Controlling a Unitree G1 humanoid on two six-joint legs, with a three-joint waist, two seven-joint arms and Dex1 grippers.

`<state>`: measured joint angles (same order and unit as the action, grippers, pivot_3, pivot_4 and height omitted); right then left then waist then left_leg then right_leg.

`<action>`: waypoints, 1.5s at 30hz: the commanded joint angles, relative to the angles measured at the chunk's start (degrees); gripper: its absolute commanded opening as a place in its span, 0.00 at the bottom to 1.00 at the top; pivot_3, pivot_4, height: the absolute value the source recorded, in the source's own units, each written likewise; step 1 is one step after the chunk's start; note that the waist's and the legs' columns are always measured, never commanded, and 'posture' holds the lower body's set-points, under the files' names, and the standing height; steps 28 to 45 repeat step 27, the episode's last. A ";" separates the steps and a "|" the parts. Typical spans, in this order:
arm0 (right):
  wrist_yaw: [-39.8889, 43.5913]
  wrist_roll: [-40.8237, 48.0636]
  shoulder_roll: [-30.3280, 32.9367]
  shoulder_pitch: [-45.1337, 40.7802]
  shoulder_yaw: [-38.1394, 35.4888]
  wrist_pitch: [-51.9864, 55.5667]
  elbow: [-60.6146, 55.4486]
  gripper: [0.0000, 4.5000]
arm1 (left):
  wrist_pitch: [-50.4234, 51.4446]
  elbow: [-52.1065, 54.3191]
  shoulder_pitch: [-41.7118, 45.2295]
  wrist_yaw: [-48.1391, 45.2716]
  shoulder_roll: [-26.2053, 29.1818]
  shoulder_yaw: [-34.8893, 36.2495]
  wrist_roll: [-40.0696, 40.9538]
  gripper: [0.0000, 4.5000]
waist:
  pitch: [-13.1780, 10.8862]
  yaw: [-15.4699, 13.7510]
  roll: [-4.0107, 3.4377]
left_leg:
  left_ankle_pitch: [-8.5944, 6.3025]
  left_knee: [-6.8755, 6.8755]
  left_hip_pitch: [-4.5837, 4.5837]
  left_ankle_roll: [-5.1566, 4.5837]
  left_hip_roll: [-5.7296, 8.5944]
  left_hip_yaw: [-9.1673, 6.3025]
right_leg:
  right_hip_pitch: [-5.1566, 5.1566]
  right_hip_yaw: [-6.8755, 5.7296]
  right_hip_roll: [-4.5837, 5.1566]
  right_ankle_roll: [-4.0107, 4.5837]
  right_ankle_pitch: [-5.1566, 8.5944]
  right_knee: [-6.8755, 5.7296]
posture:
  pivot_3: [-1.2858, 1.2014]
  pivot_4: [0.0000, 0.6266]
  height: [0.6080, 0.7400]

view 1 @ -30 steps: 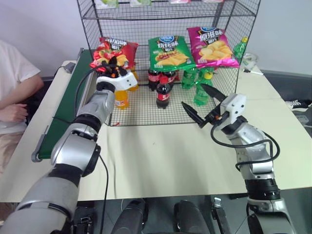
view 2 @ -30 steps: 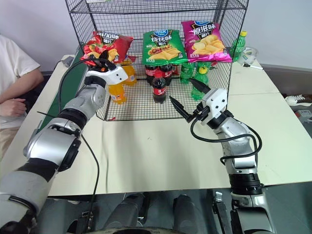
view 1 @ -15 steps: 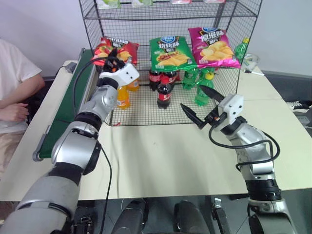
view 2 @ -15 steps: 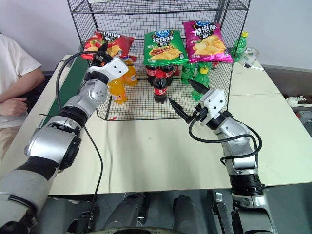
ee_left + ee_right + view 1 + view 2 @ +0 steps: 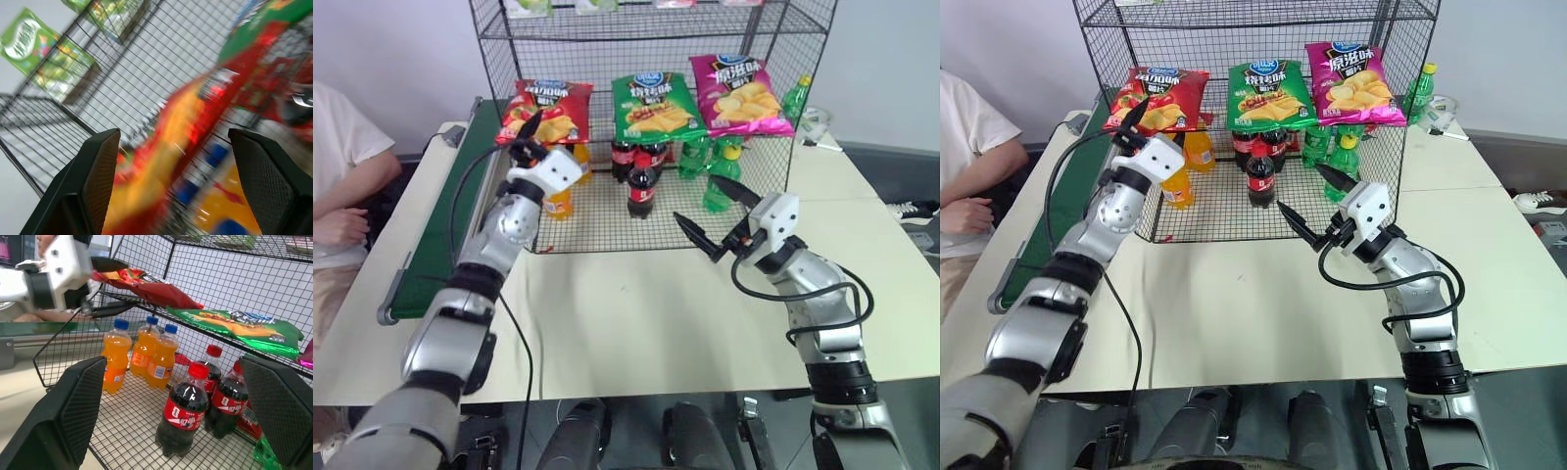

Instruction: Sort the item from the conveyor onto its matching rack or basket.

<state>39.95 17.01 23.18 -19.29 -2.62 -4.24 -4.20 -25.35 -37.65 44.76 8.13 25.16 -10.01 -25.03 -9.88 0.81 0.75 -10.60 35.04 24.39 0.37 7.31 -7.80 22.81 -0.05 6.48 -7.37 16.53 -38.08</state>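
pale cream tabletop (image 5: 636, 323) nearest, bare in front of the rack. right gripper (image 5: 713, 217) with two black fingers hangs above the table just in front of the rack's open front, jaws spread wide, nothing between them. left gripper (image 5: 525, 135) sits higher up at the left front corner of the rack, jaws partly open and empty, fingertips just in front of the near edge of the red bag; can't tell whether a tip touches it. left of the left arm, long narrow dark green conveyor belt with grey metal side rails (image 5: 435, 235) runs along the table's left side, nothing on the part in view. a person's arm in a white sleeve (image 5: 347, 166) at the far left edge. tall black wire-grid shelving rack (image 5: 1263, 211) stands at the back of the table. on its lowest tier: orange soda bottles with blue caps (image 5: 117, 363) on the left, dark cola bottles with red caps (image 5: 186, 409) in the middle, green bottles (image 5: 717, 181) on the right. on the tier above, three crisp bags lie tilted side by side: red crisp bag with blue oval logo and yellow crisps pictured (image 5: 1157, 98) on the left, directly over the orange bottles, resting on the shelf and free of both grippers; green crisp bag (image 5: 1268, 90) in the middle; magenta crisp bag (image 5: 1351, 81) on the right. higher tier holds pale green packets (image 5: 27, 41). behind the rack to the right, a green bottle with yellow cap (image 5: 1420, 90) stands on the table.
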 commanded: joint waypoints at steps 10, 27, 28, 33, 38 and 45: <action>1.97 1.94 0.85 -0.20 -1.31 -0.39 -1.45 1.00 | 14.51 38.90 -20.57 -22.46 2.11 14.57 30.68 0.82 | 0.01 0.10 -0.04 | -0.01 -0.02 0.00 0.00 -0.05 0.00 | 0.01 0.03 0.02 0.03 0.00 0.03 | 0.52 0.24 1.00; 19.72 12.04 19.73 13.44 -13.09 6.77 -2.51 1.00 | 36.80 43.61 -45.24 -47.77 20.58 36.71 52.78 0.82 | -0.03 -1.40 -0.17 | -0.13 -0.03 -0.02 -0.11 -0.13 0.05 | -0.12 0.07 0.26 0.38 0.17 0.30 | 0.52 0.24 1.00; 19.72 12.04 19.73 13.44 -13.09 6.77 -2.51 1.00 | 36.80 43.61 -45.24 -47.77 20.58 36.71 52.78 0.82 | -0.03 -1.40 -0.17 | -0.13 -0.03 -0.02 -0.11 -0.13 0.05 | -0.12 0.07 0.26 0.38 0.17 0.30 | 0.52 0.24 1.00; 19.72 12.04 19.73 13.44 -13.09 6.77 -2.51 1.00 | 36.80 43.61 -45.24 -47.77 20.58 36.71 52.78 0.82 | -0.03 -1.40 -0.17 | -0.13 -0.03 -0.02 -0.11 -0.13 0.05 | -0.12 0.07 0.26 0.38 0.17 0.30 | 0.52 0.24 1.00; 19.72 12.04 19.73 13.44 -13.09 6.77 -2.51 1.00 | 36.80 43.61 -45.24 -47.77 20.58 36.71 52.78 0.82 | -0.03 -1.40 -0.17 | -0.13 -0.03 -0.02 -0.11 -0.13 0.05 | -0.12 0.07 0.26 0.38 0.17 0.30 | 0.52 0.24 1.00; 19.72 12.04 19.73 13.44 -13.09 6.77 -2.51 1.00 | 36.80 43.61 -45.24 -47.77 20.58 36.71 52.78 0.82 | -0.03 -1.40 -0.17 | -0.13 -0.03 -0.02 -0.11 -0.13 0.05 | -0.12 0.07 0.26 0.38 0.17 0.30 | 0.52 0.24 1.00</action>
